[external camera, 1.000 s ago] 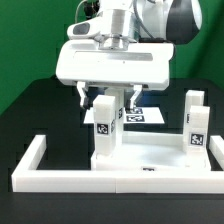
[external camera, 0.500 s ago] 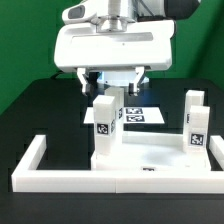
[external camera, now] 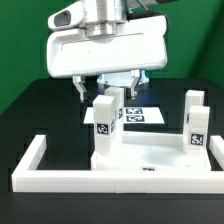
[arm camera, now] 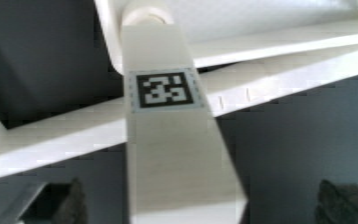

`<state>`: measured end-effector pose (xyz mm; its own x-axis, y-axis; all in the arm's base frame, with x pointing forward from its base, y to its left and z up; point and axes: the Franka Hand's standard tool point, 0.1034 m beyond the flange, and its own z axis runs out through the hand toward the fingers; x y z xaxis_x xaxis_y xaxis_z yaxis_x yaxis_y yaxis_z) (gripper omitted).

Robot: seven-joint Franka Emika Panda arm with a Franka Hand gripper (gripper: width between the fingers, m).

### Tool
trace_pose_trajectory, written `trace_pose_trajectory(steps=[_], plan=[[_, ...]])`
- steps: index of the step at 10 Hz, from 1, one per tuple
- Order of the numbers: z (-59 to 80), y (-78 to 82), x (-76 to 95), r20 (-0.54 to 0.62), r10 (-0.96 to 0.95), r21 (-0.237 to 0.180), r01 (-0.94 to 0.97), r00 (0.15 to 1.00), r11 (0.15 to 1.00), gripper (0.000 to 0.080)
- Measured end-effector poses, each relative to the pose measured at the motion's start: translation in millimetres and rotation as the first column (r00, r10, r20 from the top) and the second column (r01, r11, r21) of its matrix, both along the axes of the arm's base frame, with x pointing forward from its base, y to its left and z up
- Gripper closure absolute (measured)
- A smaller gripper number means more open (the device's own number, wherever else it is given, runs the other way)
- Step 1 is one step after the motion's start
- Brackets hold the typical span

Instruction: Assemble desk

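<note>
Four legs stood upright on the tabletop (external camera: 150, 160) in the exterior view: two legs (external camera: 105, 125) toward that view's left, two toward its right, each bearing a square tag on its face. The tabletop lay flat inside the border wall (external camera: 30, 165), close against the wall's near run.

The gripper (external camera: 109, 88) hung just above one of the left legs, its fingers spread wide and clear of it, grasping nothing. In the wrist view the same leg (arm camera: 167, 130) ran up between the two dark fingertips (arm camera: 51, 200), with a gap on either side, its tag (arm camera: 163, 89) facing the camera and its far end meeting the tabletop (arm camera: 265, 45).

Behind the legs the marker board (external camera: 145, 115) lay flat on the black table (external camera: 40, 110), partly hidden by the left legs.
</note>
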<state>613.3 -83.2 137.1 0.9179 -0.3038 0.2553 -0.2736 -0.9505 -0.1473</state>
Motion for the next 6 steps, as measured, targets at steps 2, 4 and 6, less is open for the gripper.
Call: trace_pose_trajectory(steps=[2, 4, 6], plan=[[3.4, 0.7, -1.5, -0.137, 0.029, 0.069, -0.019, 0.990, 0.997, 0.0150], [2.8, 3.9, 0.0, -0.296, 0.060, 0.139, -0.019, 0.953, 0.990, 0.0150], [-2.9, 0.8, 13.9, -0.296, 0.062, 0.124, -0.026, 0.953, 0.992, 0.0150]])
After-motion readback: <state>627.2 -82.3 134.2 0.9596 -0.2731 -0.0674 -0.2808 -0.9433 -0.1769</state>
